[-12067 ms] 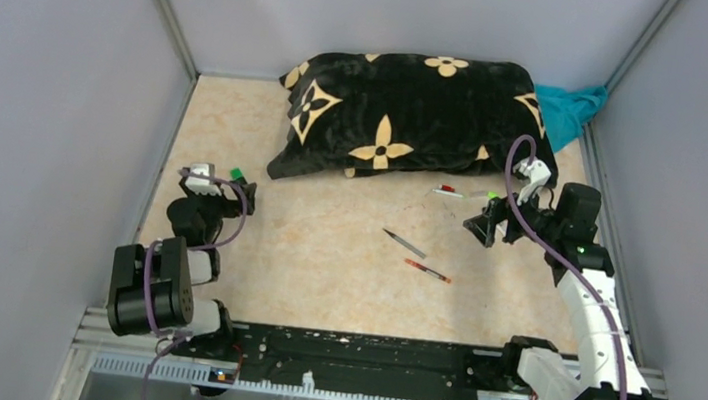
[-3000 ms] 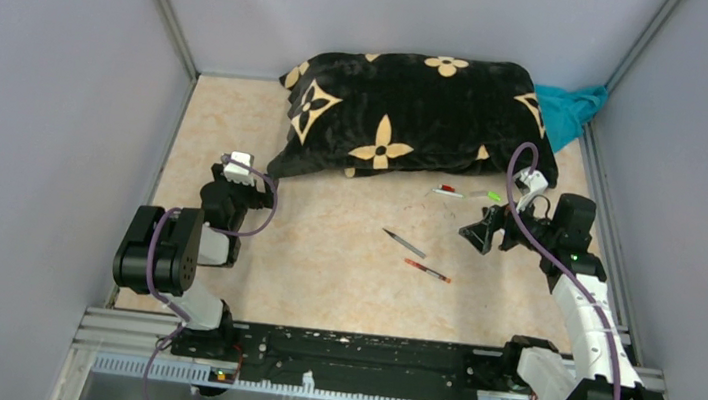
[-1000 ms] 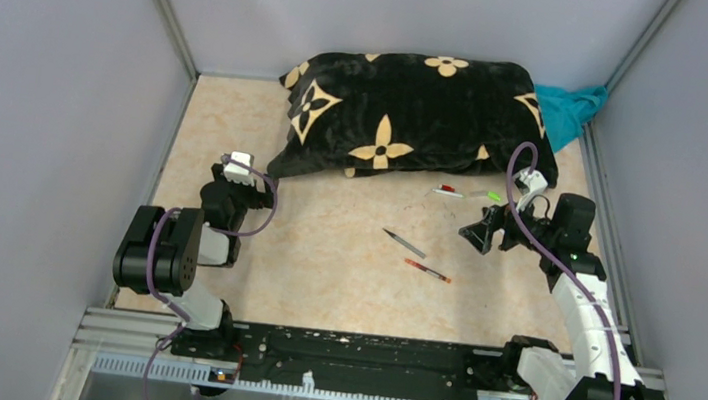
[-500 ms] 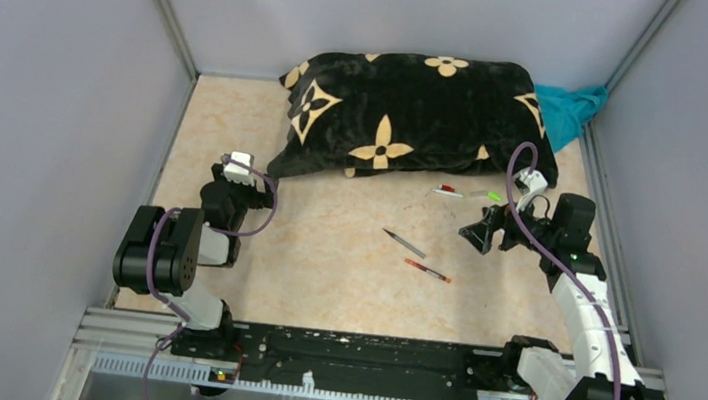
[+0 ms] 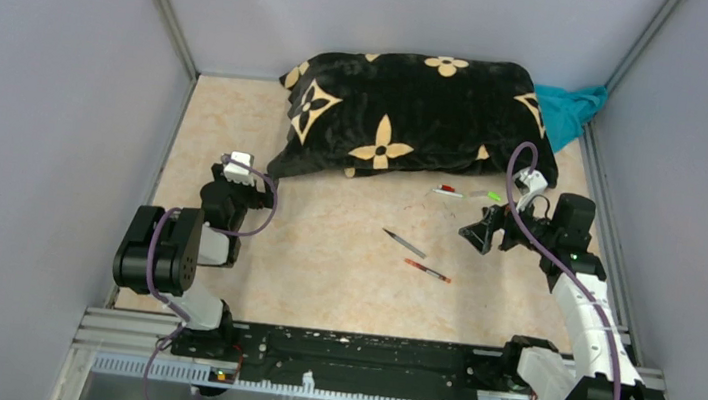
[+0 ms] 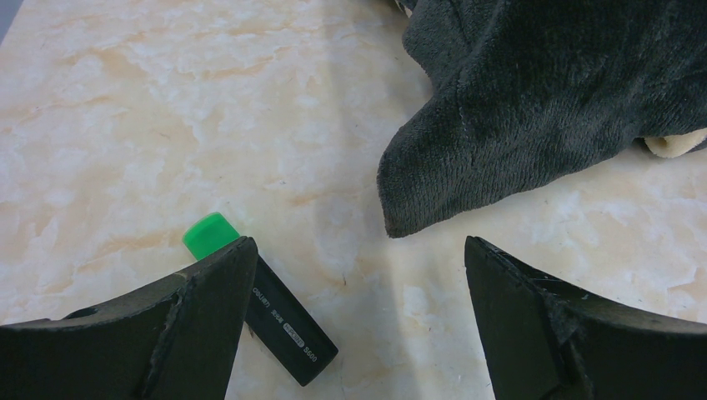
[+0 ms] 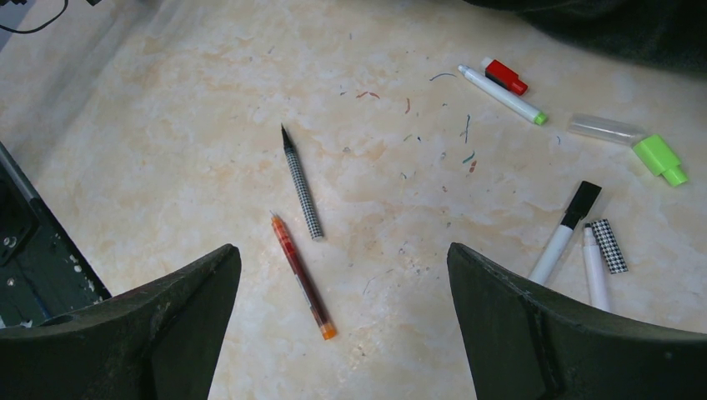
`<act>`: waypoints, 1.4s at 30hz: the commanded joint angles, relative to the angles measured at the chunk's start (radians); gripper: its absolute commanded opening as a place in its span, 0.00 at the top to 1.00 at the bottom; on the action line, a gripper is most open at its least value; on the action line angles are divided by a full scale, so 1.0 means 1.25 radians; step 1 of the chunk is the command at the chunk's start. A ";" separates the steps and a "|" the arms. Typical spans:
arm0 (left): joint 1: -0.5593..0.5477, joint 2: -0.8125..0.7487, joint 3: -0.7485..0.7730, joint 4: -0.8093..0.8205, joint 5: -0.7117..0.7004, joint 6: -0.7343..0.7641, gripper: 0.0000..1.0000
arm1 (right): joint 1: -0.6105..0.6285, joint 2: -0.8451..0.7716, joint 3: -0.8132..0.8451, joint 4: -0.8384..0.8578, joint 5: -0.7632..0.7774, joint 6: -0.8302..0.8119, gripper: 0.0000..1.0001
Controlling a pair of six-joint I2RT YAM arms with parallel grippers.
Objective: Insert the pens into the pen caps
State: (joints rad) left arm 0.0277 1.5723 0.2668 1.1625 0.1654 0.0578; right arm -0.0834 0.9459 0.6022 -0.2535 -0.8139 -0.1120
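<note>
My left gripper point(image 6: 358, 242) is open just in front of the pillow's lower-left corner point(image 5: 278, 166). A stubby black marker with a green end point(image 6: 279, 321) lies flat on the table, partly under the left finger point(image 6: 208, 308). My right gripper point(image 7: 343, 248) is open and empty above the table. Below it lie a checkered grey-black pen point(image 7: 302, 187) and a red pen point(image 7: 302, 275). Off to its right are a white pen with a green tip point(image 7: 503, 94), a red cap point(image 7: 505, 76), a clear tube point(image 7: 607, 128), a green cap point(image 7: 659, 158), two white pens point(image 7: 567, 233) and a checkered cap point(image 7: 611, 246).
A black pillow with tan flowers point(image 5: 410, 116) fills the back of the table. A blue cloth point(image 5: 567, 109) lies behind its right end. Grey walls close in both sides. The arm bases and a black rail point(image 5: 362, 357) run along the near edge.
Since 12 s ago my left gripper has moved right to the pillow corner, and the green end then seen at its jaws is out of the top view. Nothing has moved in the last 3 s.
</note>
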 commanded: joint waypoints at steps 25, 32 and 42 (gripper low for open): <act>-0.006 0.000 0.010 0.001 0.017 0.010 0.01 | -0.014 0.018 0.012 0.025 0.040 -0.030 0.07; -0.005 0.000 0.010 0.001 0.017 0.010 0.01 | -0.014 0.047 0.039 0.010 0.184 -0.047 0.07; -0.005 -0.018 0.005 0.026 0.003 0.007 0.01 | -0.015 0.166 0.141 -0.078 0.311 -0.110 0.16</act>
State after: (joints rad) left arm 0.0277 1.5723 0.2668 1.1625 0.1654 0.0578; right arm -0.0837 1.1065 0.6907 -0.3035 -0.4858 -0.1936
